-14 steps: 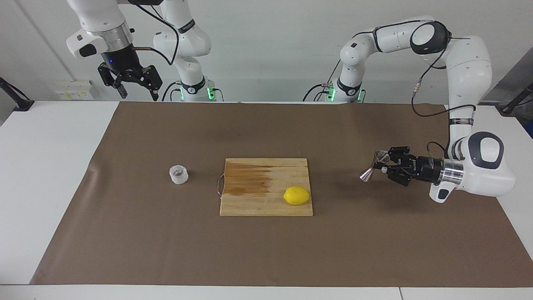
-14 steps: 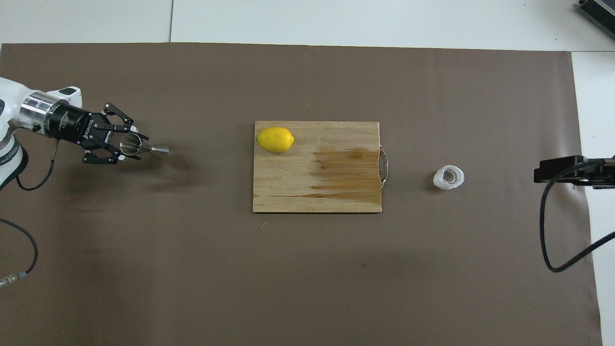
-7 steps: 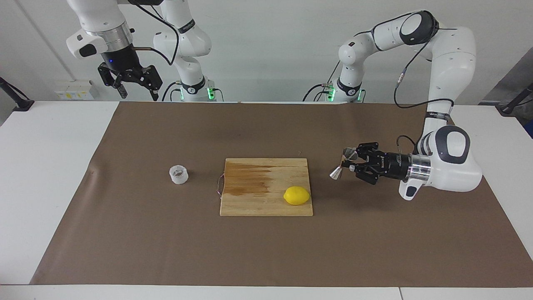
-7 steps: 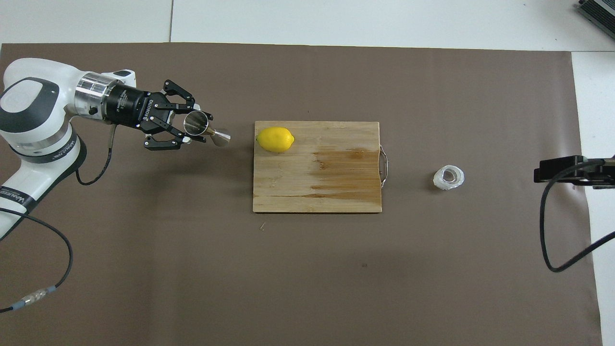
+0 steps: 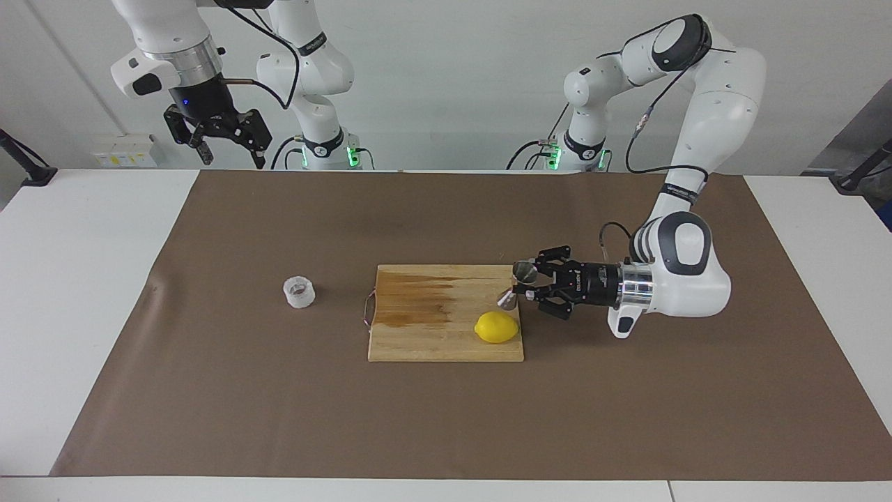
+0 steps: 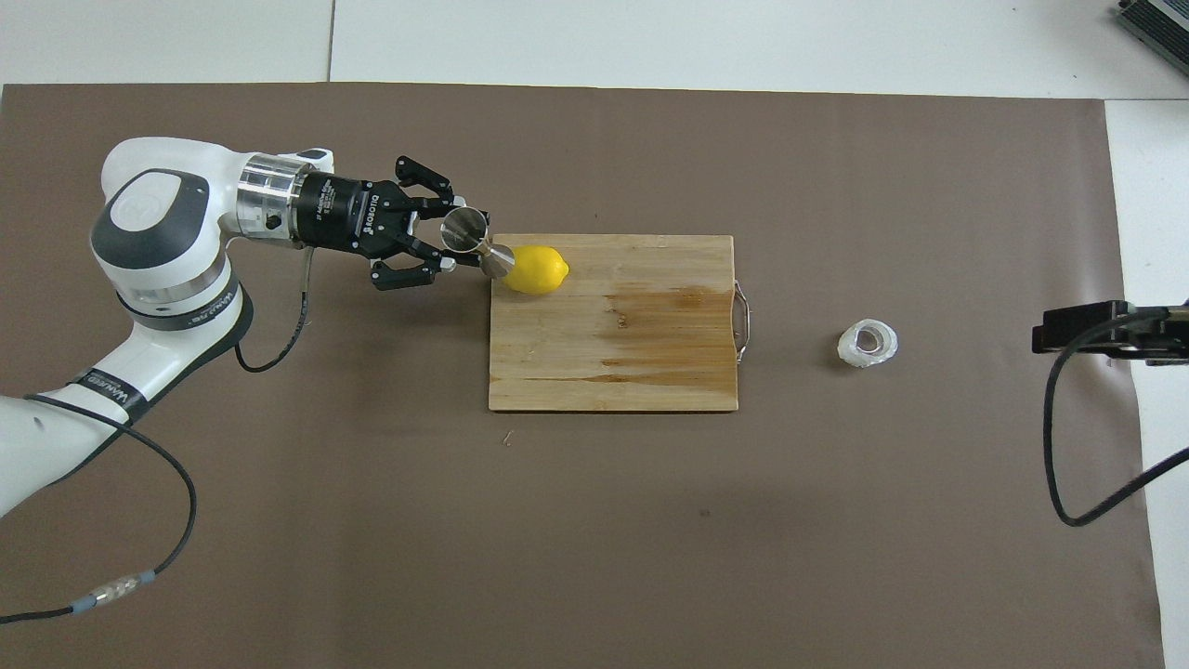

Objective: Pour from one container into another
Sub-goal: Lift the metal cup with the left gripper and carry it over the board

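At frame centre, the left gripper [image 5: 524, 284] clamps the jigger [image 5: 516, 283] upright; the cup [image 5: 299, 292] sits toward frame left; the right gripper [image 5: 223, 143] waits open, upper left.

The left gripper [image 5: 524, 284], clamped on the steel jigger [image 5: 517, 282], has carried it sideways from over the brown mat [image 5: 627, 390] at the left arm's end to over the cutting board [image 5: 432, 335] edge, beside the lemon [image 5: 497, 327].
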`<state>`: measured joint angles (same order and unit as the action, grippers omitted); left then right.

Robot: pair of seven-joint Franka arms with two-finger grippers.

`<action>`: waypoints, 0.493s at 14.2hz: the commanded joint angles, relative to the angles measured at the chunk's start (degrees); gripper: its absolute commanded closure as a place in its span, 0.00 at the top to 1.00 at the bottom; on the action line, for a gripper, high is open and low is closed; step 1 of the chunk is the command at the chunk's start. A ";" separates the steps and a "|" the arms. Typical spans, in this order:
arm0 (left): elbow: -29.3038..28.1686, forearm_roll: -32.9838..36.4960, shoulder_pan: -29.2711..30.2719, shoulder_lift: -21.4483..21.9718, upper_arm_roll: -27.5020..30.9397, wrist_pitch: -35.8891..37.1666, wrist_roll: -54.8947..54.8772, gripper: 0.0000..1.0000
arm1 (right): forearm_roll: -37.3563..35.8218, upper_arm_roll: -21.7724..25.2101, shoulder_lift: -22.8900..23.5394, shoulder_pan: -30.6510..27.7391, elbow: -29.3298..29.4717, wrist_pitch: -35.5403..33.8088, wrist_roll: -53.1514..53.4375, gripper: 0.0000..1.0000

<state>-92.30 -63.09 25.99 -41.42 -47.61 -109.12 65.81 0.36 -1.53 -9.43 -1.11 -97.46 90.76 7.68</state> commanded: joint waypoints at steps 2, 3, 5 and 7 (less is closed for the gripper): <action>-6.04 -6.85 -2.51 4.77 1.47 -7.23 -0.68 0.00 | 0.17 0.04 -0.77 -0.47 -0.45 -0.32 -1.09 1.00; -7.35 -7.91 -3.21 5.47 1.47 -8.56 -1.72 0.00 | 0.17 0.04 -0.86 -0.47 -0.45 -0.32 -1.09 1.00; -9.82 -10.55 -4.53 6.87 1.47 -12.41 -3.49 0.00 | 0.17 0.04 -0.77 -0.47 -0.45 -0.32 -1.09 1.00; -12.98 -15.20 -5.41 8.80 1.47 -14.71 -5.06 0.00 | 0.17 0.04 -0.77 -0.47 -0.45 -0.32 -1.09 1.00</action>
<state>-100.36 -73.38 21.75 -37.84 -47.51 -121.27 62.84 0.36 -1.53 -9.43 -1.11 -97.46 90.76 7.68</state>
